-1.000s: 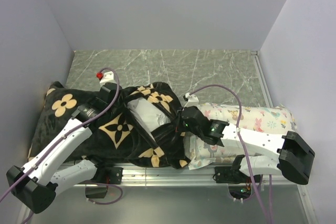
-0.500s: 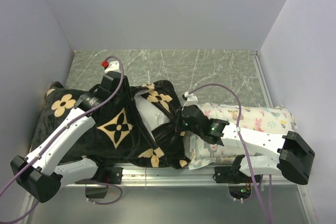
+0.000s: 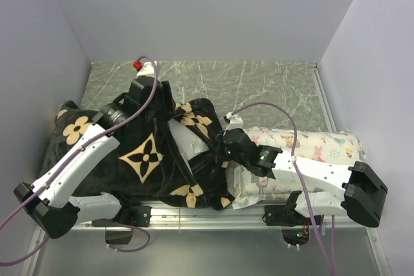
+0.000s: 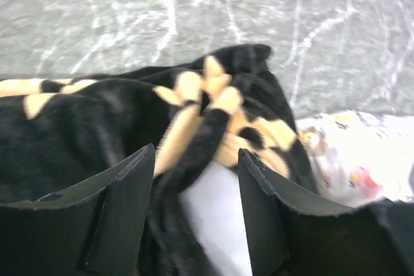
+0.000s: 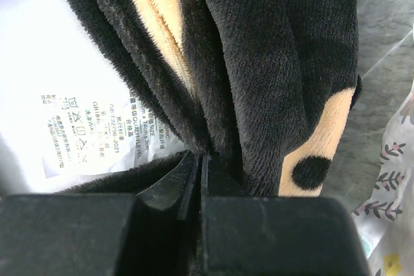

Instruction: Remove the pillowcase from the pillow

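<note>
The black plush pillowcase [image 3: 139, 156] with tan flowers lies across the near left of the table, bunched toward its open end. The white pillow [image 3: 189, 139] shows through that opening. My left gripper [image 3: 169, 109] hovers open over the far edge of the opening. In the left wrist view its fingers [image 4: 129, 189] stand apart above the pillowcase [image 4: 97, 121] and the pillow [image 4: 220, 218], holding nothing. My right gripper [image 3: 223, 149] is shut on the pillowcase edge. In the right wrist view the folds of the pillowcase [image 5: 259, 63] gather at the closed tips of the gripper [image 5: 200, 154], beside the pillow [image 5: 39, 43].
A smaller white pillow with a pastel print [image 3: 317, 147] lies under the right arm, also seen in the left wrist view [image 4: 362, 153]. A care label [image 5: 84, 127] lies on the pillow. Grey marbled tabletop [image 3: 259, 88] stretches behind, with walls on three sides.
My left gripper has opened, let go of the pillowcase and moved toward the back of the table. The right gripper has held still, shut on the fabric.
</note>
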Controlling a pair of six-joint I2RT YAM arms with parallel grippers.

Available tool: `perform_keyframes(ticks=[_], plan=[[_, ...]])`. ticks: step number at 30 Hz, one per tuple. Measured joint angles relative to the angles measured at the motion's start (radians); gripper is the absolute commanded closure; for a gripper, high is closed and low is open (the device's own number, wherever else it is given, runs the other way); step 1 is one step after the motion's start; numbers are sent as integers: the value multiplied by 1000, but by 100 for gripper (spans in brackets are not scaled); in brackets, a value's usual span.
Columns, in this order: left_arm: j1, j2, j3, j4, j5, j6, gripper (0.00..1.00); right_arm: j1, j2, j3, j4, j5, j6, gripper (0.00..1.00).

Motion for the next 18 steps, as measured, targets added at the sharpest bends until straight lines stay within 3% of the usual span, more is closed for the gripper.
perform_keyframes(ticks=[10, 18], plan=[[-251, 55, 60, -26, -69, -75, 37, 0, 0, 0, 0, 0, 0, 100], [-311, 43, -177, 48, -105, -222, 19, 0, 0, 0, -1, 1, 0, 100]])
